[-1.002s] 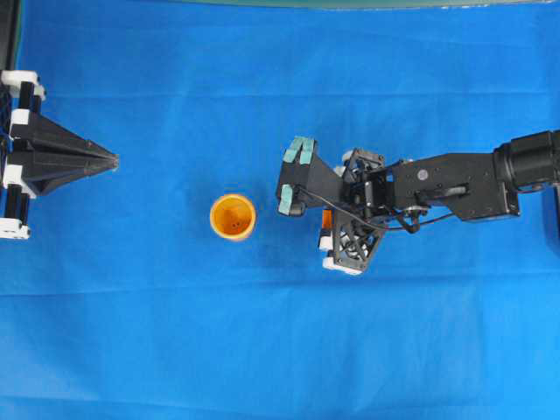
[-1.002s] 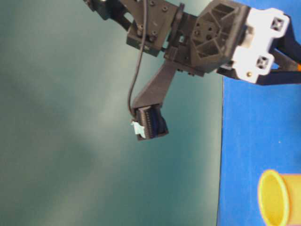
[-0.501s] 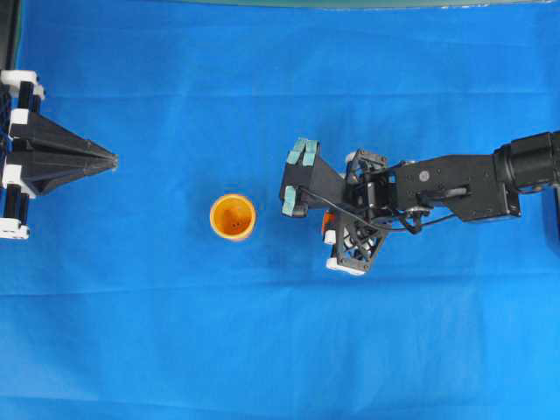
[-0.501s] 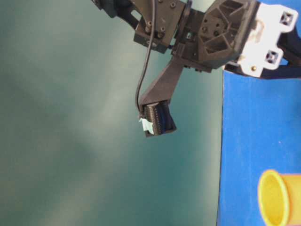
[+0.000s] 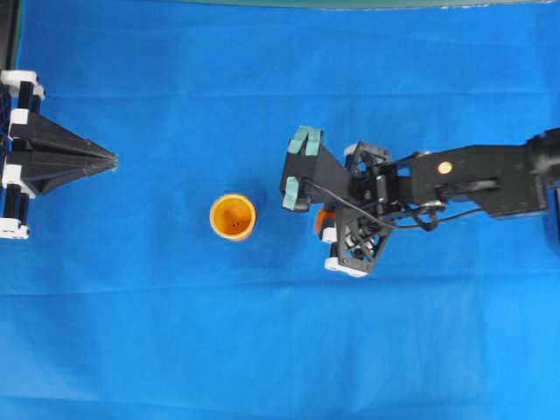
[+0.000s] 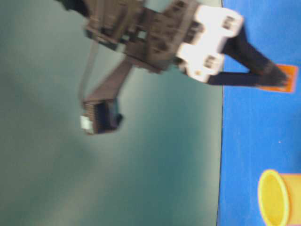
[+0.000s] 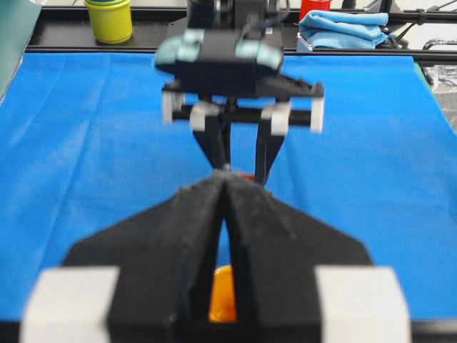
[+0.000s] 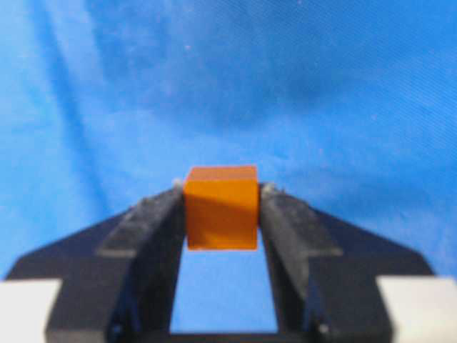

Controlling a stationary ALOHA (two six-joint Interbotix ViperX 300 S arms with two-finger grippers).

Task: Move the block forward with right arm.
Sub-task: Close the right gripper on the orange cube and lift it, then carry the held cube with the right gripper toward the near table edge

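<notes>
The small orange block (image 8: 221, 207) sits pinched between the tips of my right gripper (image 8: 221, 194), which is shut on it. In the overhead view the block (image 5: 322, 219) peeks out from under the right arm's wrist, right of the round orange cup (image 5: 233, 216). In the table-level view the block (image 6: 283, 78) is at the black fingertips over the blue cloth. It is lifted clear of the cloth. My left gripper (image 5: 110, 161) is shut and empty at the left edge, pointing at the cup (image 7: 223, 304).
A blue cloth (image 5: 175, 332) covers the table. Behind its far edge in the left wrist view stand a yellow-green cup (image 7: 108, 18), a red object (image 7: 314, 7) and a folded blue rag (image 7: 343, 32).
The right wrist has swung and shifted slightly with the block in its grip; the block now shows in the table-level view. The left arm and the cup have not moved.
</notes>
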